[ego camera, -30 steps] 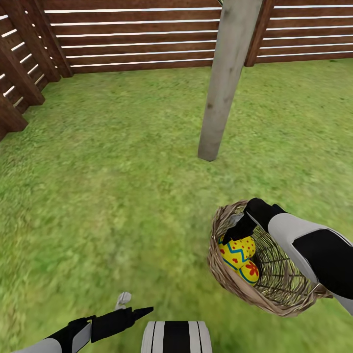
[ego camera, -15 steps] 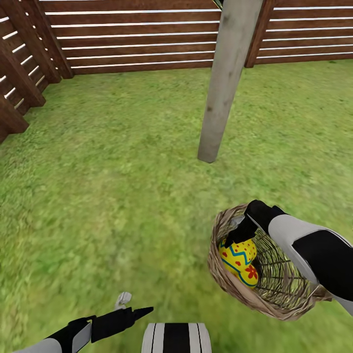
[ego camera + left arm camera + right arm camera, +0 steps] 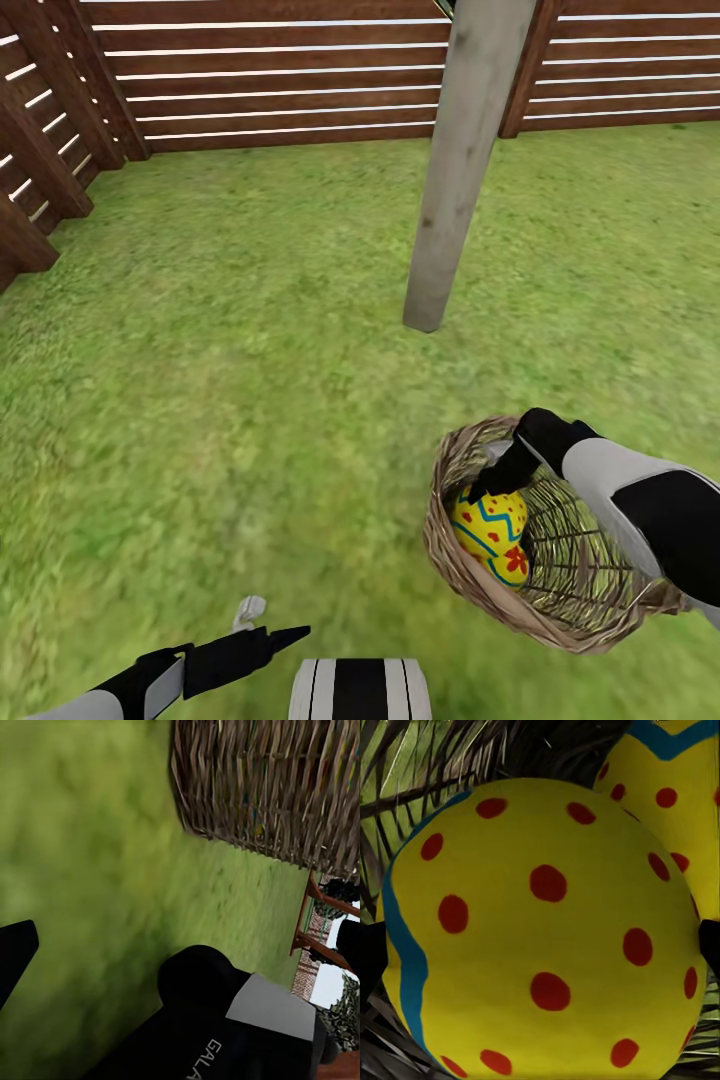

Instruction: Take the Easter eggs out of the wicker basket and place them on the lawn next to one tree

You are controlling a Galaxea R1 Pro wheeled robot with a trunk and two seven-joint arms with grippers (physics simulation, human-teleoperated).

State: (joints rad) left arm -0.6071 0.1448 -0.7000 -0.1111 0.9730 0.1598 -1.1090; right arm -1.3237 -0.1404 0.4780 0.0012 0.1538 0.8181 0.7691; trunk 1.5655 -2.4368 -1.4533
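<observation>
The egg (image 3: 547, 930) is judged to be light, rigid and smooth-shelled, so it is likely to slip or roll if pinched off-centre; it is best taken across its widest middle, one fingertip on each flank. It is yellow, scattered with red spots and edged with a blue zigzag band. In the right wrist view it is seen very close, with dark fingertips showing at both of its sides, and a second egg (image 3: 682, 802) of the same pattern lies just beside it.

Both eggs are seen inside the basket (image 3: 470, 580), a round bowl of loose tan wicker resting on the lawn (image 3: 220, 400); a third egg cannot be made out. The right hand (image 3: 497, 483) is lowered into the basket onto the eggs, its fingers spread wide around the near egg; whether they press on it cannot be told. A wooden post (image 3: 455, 180) stands near, beyond the basket. The left hand (image 3: 295, 632) is held low over the grass, well apart; its opening cannot be told.
</observation>
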